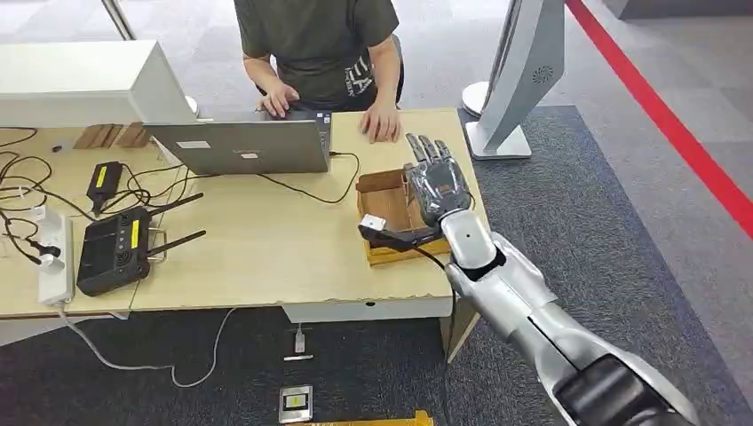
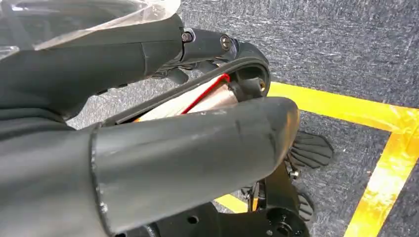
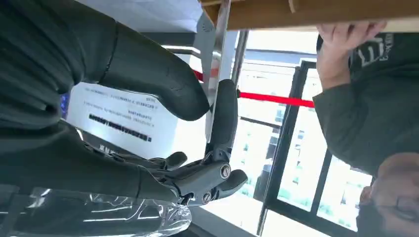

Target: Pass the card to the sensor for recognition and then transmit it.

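The right hand (image 1: 437, 185) is held up over the wooden tray (image 1: 384, 206) at the table's (image 1: 266, 248) edge, pinching the thin card (image 3: 213, 94) between thumb and finger. The left hand's (image 2: 163, 148) fingers are open.

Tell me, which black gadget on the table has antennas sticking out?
The bigger black one beside the white power strip, near the table's front edge. The smaller black box behind it has none.
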`<state>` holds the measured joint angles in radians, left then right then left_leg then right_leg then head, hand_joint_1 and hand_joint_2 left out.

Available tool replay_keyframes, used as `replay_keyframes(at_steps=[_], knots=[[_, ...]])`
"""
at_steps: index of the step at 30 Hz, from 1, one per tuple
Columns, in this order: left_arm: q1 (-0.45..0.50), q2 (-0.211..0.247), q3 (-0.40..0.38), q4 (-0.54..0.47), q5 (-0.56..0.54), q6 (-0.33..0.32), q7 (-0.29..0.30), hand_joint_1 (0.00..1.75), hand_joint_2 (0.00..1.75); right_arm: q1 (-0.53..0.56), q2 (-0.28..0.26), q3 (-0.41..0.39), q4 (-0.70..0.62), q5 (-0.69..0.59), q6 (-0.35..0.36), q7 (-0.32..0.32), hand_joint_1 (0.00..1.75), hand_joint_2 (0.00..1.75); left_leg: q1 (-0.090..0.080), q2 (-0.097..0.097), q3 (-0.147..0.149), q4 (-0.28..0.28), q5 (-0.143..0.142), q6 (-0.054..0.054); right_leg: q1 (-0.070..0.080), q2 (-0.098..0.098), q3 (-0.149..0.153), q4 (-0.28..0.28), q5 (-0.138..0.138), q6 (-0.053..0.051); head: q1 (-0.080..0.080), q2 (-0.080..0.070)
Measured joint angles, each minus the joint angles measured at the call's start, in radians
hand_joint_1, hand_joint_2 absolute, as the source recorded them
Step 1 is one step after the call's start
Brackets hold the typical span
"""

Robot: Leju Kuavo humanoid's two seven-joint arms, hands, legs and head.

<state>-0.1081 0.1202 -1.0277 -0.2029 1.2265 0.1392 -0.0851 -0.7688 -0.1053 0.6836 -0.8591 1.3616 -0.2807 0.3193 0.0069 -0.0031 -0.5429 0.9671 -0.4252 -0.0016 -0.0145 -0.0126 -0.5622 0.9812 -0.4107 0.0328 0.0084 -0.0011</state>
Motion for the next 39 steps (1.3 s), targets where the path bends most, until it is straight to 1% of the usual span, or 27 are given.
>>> replay_keyframes(at_steps=[1,3,5,7,9,12,14,20,23,31,39], knots=[[0.000,0.000,0.000,0.000,0.000,0.000,-0.002,0.00,0.00,-0.012,0.002,0.000,0.004,-0.037,-0.007,-0.012,1.75,1.75,0.000,0.000,0.000,0.000,0.000,0.000,0.000,0.000,0.000,0.000,0.000,0.000,0.000,0.000],[-0.001,0.000,0.000,0.000,0.000,-0.001,-0.002,0.00,0.00,-0.039,0.013,-0.006,0.020,-0.169,-0.013,-0.050,1.75,1.75,0.000,0.000,0.000,0.000,0.000,0.000,0.000,0.000,-0.001,0.000,0.000,0.000,0.000,0.000],[-0.001,0.000,0.000,0.000,0.000,-0.001,-0.002,0.00,0.00,-0.061,0.025,-0.024,0.041,-0.345,0.001,-0.095,1.75,1.75,0.000,0.000,0.000,0.000,0.000,0.000,0.000,0.000,0.000,0.000,0.000,0.000,0.000,0.000],[-0.001,0.000,0.000,0.000,0.000,-0.004,-0.005,0.00,0.00,-0.087,0.040,-0.045,0.075,-0.521,0.000,-0.133,1.75,1.75,0.000,0.000,-0.001,0.000,0.001,0.000,0.000,0.000,-0.001,0.000,0.000,0.000,0.000,0.000],[-0.001,0.000,0.000,0.000,0.000,-0.005,-0.008,0.00,0.00,-0.116,0.048,-0.053,0.107,-0.580,-0.007,-0.146,1.75,1.75,0.000,0.000,-0.001,0.000,0.001,0.000,0.000,0.000,-0.001,0.000,0.000,0.000,0.000,0.000],[-0.001,-0.001,-0.001,0.000,-0.003,-0.005,-0.008,0.00,0.00,-0.141,0.061,-0.065,0.145,-0.615,-0.020,-0.147,1.75,1.75,0.000,0.000,-0.001,0.000,0.001,0.000,0.000,0.000,-0.001,0.000,0.000,0.000,0.000,0.000],[-0.001,-0.003,-0.002,0.000,-0.004,-0.005,-0.003,0.00,0.00,-0.157,0.067,-0.068,0.167,-0.626,-0.035,-0.134,1.75,1.75,0.000,-0.001,-0.001,0.000,0.001,0.000,0.000,0.000,-0.001,0.000,0.000,0.000,0.000,0.000],[-0.001,-0.006,-0.007,0.000,-0.007,-0.005,0.012,0.00,0.00,-0.196,0.071,-0.073,0.205,-0.635,-0.037,-0.091,1.75,1.75,0.000,0.000,-0.001,0.000,0.001,0.000,0.000,0.000,-0.002,0.000,0.000,0.000,0.000,0.000],[-0.001,-0.006,-0.008,0.000,-0.010,-0.005,0.013,0.00,0.00,-0.201,0.070,-0.072,0.215,-0.634,-0.037,-0.075,1.75,1.75,0.000,0.000,-0.001,0.000,0.001,0.000,0.000,0.000,-0.002,0.000,0.000,0.000,0.000,0.000],[-0.001,-0.011,-0.010,0.000,-0.011,-0.014,0.003,0.00,0.00,-0.201,0.062,-0.067,0.223,-0.629,-0.031,-0.056,1.75,1.75,0.000,0.000,-0.001,0.000,0.001,0.000,0.000,0.000,-0.002,0.000,0.000,0.000,0.000,0.000],[-0.001,-0.016,-0.010,0.000,-0.003,-0.001,0.020,0.00,0.00,-0.199,0.051,-0.066,0.224,-0.624,-0.025,-0.046,1.75,1.75,0.000,0.000,-0.001,0.000,0.001,0.000,0.000,0.000,-0.002,0.000,0.000,0.000,0.000,0.000]])
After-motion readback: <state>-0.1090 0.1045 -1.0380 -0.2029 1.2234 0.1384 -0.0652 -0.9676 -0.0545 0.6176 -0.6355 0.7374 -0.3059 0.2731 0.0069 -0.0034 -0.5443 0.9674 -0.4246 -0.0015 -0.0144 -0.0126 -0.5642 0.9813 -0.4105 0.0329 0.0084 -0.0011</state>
